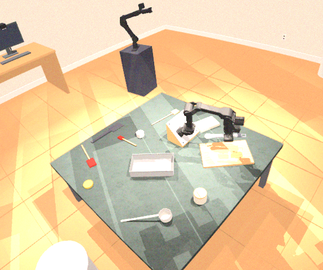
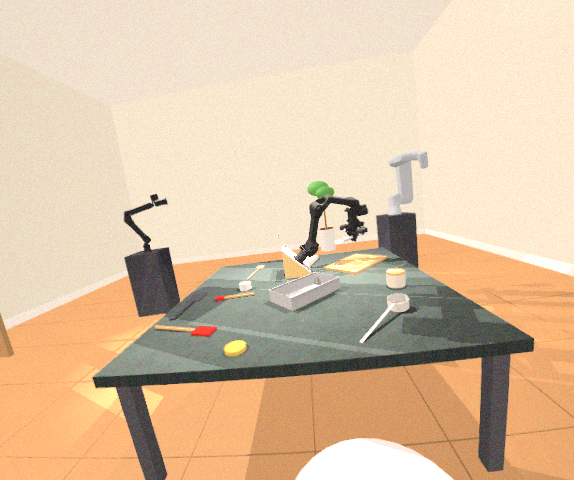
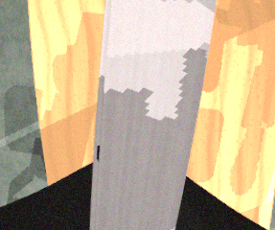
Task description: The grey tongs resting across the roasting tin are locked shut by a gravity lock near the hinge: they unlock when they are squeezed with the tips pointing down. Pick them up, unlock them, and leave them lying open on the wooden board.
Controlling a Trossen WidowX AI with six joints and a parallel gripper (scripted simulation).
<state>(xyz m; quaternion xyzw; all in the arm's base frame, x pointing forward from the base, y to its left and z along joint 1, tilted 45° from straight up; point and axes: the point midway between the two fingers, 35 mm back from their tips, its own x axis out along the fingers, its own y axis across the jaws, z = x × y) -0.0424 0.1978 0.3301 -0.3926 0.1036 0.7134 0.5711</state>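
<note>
The grey tongs (image 1: 214, 135) (image 2: 343, 241) (image 3: 148, 120) are held in the air, lying roughly level and across my fingers. They look narrow, with the arms together; whether the lock is engaged cannot be seen. My gripper (image 1: 228, 136) (image 2: 354, 235) (image 3: 135, 169) points down and is shut on the tongs around their middle. In the top view it hangs near the back edge of the wooden board (image 1: 227, 162) (image 2: 346, 267) (image 3: 252, 103), and the board shows below the tongs in the wrist view. The roasting tin (image 1: 151, 174) (image 2: 280, 299) stands empty.
My arm's wedge-shaped base (image 1: 173, 136) (image 2: 292, 266) and a pale flat block (image 1: 209, 124) stand beside the board. A round jar (image 1: 200, 196) (image 2: 395, 279) and a ladle (image 1: 165, 216) (image 2: 398, 303) are nearer the front. Spatulas, a brush and a yellow disc (image 1: 88, 184) lie left of the tin.
</note>
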